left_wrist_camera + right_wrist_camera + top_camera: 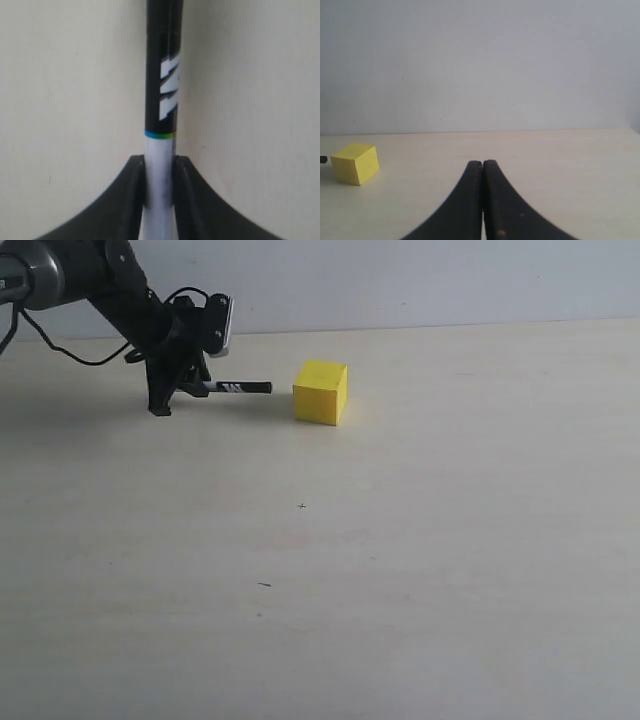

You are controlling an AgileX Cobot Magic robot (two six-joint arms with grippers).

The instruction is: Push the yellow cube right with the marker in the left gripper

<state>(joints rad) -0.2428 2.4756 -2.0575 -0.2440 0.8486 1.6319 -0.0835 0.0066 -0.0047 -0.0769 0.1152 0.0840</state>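
The yellow cube [321,392] rests on the pale table toward the back, and shows again in the right wrist view as the yellow cube [355,163]. Left of it, my left gripper [178,390] is shut on the marker [238,387], which lies level and points right at the cube; a small gap separates its black tip from the cube's left face. In the left wrist view the marker [161,100] runs straight out from between the black fingers [131,195], white barrel clamped, black cap with a white mark beyond. My right gripper [482,165] is shut with nothing in it.
The pale wooden table [400,570] stretches wide to the right of the cube and toward the front. A plain light wall [420,280] stands behind the table's back edge. A black cable loops beside the left arm [70,280].
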